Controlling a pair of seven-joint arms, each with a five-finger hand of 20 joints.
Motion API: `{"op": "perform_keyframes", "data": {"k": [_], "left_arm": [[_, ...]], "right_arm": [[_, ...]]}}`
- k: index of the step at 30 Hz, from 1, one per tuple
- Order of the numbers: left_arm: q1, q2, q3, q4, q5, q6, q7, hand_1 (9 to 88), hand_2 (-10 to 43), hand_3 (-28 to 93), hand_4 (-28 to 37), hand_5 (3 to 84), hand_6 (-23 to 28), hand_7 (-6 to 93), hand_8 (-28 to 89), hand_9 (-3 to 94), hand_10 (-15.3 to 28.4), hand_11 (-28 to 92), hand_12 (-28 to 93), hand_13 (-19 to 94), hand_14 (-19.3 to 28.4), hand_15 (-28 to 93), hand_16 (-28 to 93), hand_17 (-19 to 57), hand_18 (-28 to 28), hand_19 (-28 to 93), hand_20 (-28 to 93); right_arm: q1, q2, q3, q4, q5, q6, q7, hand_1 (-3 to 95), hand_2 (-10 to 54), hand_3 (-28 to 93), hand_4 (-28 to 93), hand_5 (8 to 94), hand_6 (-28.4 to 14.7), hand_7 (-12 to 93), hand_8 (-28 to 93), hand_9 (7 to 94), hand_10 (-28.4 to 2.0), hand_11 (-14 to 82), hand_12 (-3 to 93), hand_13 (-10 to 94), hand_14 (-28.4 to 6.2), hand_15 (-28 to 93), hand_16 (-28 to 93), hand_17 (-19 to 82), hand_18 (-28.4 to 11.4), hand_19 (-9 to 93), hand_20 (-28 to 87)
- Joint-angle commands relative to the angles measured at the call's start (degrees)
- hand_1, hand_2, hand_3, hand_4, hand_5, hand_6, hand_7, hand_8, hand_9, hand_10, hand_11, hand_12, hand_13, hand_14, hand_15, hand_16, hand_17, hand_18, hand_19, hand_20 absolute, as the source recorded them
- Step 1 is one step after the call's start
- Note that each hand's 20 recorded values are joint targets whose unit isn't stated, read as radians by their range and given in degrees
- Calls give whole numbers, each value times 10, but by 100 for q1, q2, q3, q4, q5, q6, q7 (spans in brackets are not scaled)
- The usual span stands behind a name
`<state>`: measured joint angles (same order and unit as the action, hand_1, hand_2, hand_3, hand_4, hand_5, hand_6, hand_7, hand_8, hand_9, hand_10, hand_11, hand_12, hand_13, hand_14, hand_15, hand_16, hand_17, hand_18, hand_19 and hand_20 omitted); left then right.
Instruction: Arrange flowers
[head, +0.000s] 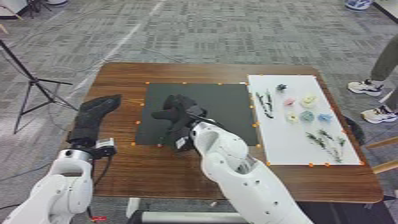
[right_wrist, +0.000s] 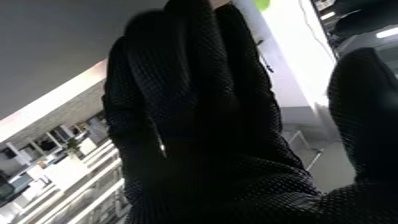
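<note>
In the head view, the right hand (head: 182, 114) is occupying the middle of the dark mat (head: 233, 92); whether it is gripping anything there is not determinable. The left hand (head: 96, 112) is lying at the mat's nine o'clock, fingers extended. The white board (head: 293, 156) is sitting at three o'clock. On it, dark stems (head: 266, 104) are lying toward ten o'clock, pale blossoms (head: 308, 101) near the centre and green sprigs (head: 336, 149) toward five o'clock. Assessment: the pieces are likely weighing little, the blossoms being soft and crushable, the stems thin, springy and prone to rolling; grip is best going low on the stem.

In the right wrist view, the right hand's fingers are pointing straight, pressed close together, the thumb (right_wrist: 360, 100) standing apart, no pinch showing.
</note>
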<state>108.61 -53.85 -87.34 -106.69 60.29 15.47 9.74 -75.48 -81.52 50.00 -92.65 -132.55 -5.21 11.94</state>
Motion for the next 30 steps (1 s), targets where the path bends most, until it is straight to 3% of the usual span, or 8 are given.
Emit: {"op": "perform_keyframes", "data": {"k": [1,12,22,30], "left_arm": [[64,-53,-32,-73,37,66,-36,296,-9,691,-164,497,45,175,-69,442,131,200,110,323,157,170,10,58,95,71,159],[225,-107,-124,-116,8,49,-46,296,-9,690,-165,498,46,176,-70,441,131,200,110,322,156,169,12,56,95,69,159],[128,-136,-51,-95,24,-5,-16,293,-10,692,-165,497,46,175,-69,440,132,199,111,321,156,167,12,53,94,63,157],[66,-138,15,-58,37,-87,-29,292,-10,692,-164,497,45,175,-70,436,130,198,111,319,156,167,14,45,95,55,156]], "right_arm": [[-215,158,29,142,-101,152,-266,136,55,671,-62,639,-52,214,-54,792,-179,221,238,707,-167,513,329,327,-267,646,373],[-191,131,144,374,-226,55,-411,127,59,677,-69,580,-51,185,-58,766,-185,183,216,680,-181,509,321,302,-268,621,380],[-168,-26,193,508,-124,-24,-448,110,60,683,-73,483,-59,144,-61,707,-193,138,191,642,-194,504,308,269,-271,596,381],[-107,-162,165,536,-23,28,-403,109,62,682,-78,472,-59,138,-56,696,-197,132,184,633,-197,506,300,264,-269,590,383]]}}
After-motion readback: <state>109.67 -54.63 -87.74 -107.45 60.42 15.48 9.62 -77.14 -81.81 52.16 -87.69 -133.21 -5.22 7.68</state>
